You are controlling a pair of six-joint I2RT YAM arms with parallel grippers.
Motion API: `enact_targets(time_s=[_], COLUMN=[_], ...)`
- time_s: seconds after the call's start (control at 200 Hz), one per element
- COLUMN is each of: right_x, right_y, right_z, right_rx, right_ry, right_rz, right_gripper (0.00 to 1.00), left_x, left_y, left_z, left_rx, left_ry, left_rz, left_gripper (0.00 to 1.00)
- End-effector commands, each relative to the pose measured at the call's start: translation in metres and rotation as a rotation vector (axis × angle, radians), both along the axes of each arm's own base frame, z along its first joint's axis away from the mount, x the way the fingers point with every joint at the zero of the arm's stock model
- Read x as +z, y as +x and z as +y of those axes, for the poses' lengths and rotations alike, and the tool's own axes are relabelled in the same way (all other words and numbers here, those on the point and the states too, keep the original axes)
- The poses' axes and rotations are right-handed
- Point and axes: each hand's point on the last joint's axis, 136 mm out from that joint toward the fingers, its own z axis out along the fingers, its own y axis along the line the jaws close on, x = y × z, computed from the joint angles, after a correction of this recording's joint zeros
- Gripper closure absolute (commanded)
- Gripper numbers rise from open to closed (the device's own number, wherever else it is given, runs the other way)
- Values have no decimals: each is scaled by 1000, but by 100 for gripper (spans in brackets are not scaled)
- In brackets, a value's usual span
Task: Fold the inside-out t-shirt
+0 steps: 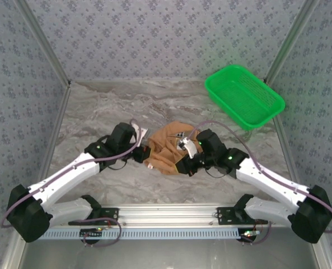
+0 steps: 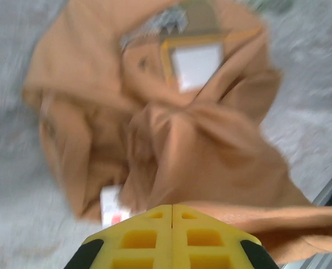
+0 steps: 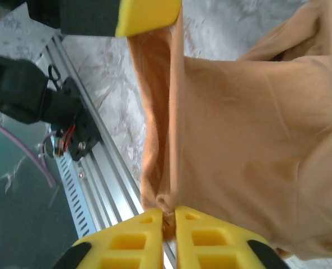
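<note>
The orange-tan t-shirt (image 1: 164, 147) lies bunched in a wrinkled heap at the middle of the marble table (image 1: 110, 106), between the 2 arms. In the left wrist view a white, yellow-bordered patch of a printed design shows on its upper folds. The left gripper (image 2: 172, 207) sits at the heap's left edge with its yellow fingers pressed together. A strip of cloth runs off from their tips, so it looks clamped on the shirt. The right gripper (image 3: 169, 214) is at the heap's near right edge, pinching a fold of fabric that stretches away from it. A green mesh basket (image 1: 244, 96) stands well apart, toward the far right corner.
</note>
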Motion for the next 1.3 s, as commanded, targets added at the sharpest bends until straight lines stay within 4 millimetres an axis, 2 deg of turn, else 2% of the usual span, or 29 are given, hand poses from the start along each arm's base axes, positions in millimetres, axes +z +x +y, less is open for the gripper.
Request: enact_targets(time_s=[0.0, 0.065, 0.145, 0.195, 0.265, 0.36, 0.475, 0.54, 0.61, 0.7, 0.789, 0.864, 0.934, 0.984, 1.034, 1.164, 1.294], right_x=[4, 9, 16, 16, 10, -4, -20, -30, -47, -71, -91, -103, -106, -104, -98, -71, -45], right_y=[-6, 0, 17, 40, 83, 139, 179, 192, 197, 198, 198, 194, 192, 191, 194, 210, 222], right_z=[11, 14, 11, 4, -17, -64, -107, -126, -137, -138, -126, -115, -110, -107, -108, -116, -121], right_rx=[94, 96, 55, -31, -218, -507, -679, -729, -754, -738, -683, -652, -645, -643, -651, -675, -680], right_ry=[13, 17, 26, 9, -57, -201, -390, -449, -458, -430, -418, -395, -365, -344, -330, -326, -302], right_rz=[6, -1, -27, -50, -68, -89, -139, -103, -21, 89, 165, 221, 233, 232, 207, 97, 24], right_gripper=[78, 73, 67, 64, 61, 52, 44, 38, 32, 25, 24, 28, 35, 47, 59, 78, 96], left_x=[-36, -45, -49, -48, -42, -25, -9, -14, -26, -45, -63, -75, -87, -91, -95, -108, -110], left_y=[-22, -27, -29, -27, -18, 12, 67, 98, 123, 145, 161, 167, 167, 167, 166, 167, 169], left_z=[34, 40, 44, 46, 51, 45, 15, 4, -6, -17, -31, -44, -50, -55, -58, -59, -55], left_rx=[111, 125, 130, 141, 172, 213, 231, 259, 273, 265, 229, 187, 166, 151, 139, 125, 118], left_ry=[129, 158, 175, 177, 177, 113, -4, -4, 1, 27, 57, 51, 54, 46, 38, 51, 27], left_rz=[147, 181, 192, 179, 133, 20, -49, -41, -11, 29, 72, 115, 150, 169, 184, 206, 229], left_gripper=[99, 85, 69, 60, 47, 37, 34, 34, 33, 30, 27, 27, 28, 33, 42, 62, 88])
